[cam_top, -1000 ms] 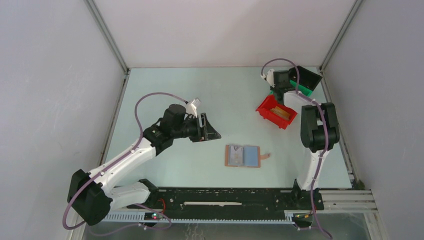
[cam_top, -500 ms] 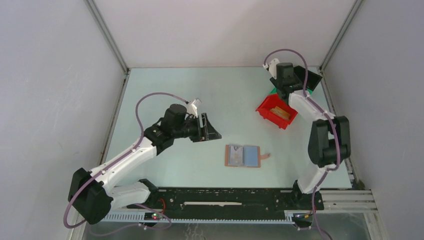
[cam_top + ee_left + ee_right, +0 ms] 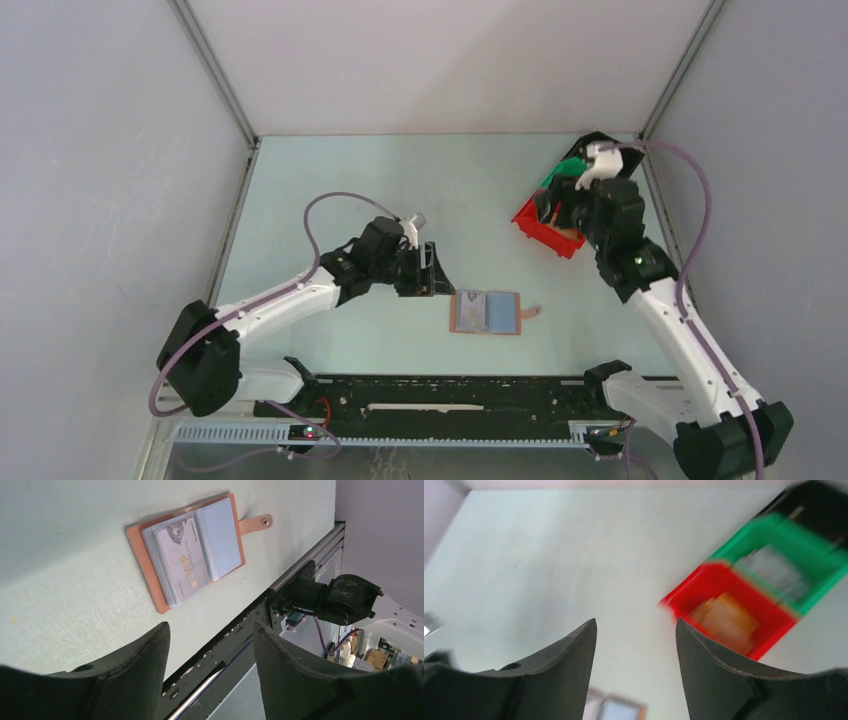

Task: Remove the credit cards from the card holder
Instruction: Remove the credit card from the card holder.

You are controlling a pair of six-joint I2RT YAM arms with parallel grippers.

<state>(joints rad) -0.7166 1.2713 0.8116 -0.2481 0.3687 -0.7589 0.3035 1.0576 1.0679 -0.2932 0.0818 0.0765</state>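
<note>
The wallet [image 3: 485, 312] lies open toward six o'clock, cards [image 3: 180, 560] stacked inside. At its nine o'clock the left gripper [image 3: 432, 278] hovers, jaws wide; best pinch only the top card's edge. The right gripper [image 3: 636, 625] gapes too.

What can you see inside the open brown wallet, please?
Inside the wallet, a stack of pale cards fills one half, the top card printed VIP; a blue-grey sleeve fills the other. Lower cards show only edges.

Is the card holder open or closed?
Open: the card holder lies spread flat, cards showing on one half, strap unfastened.
</note>
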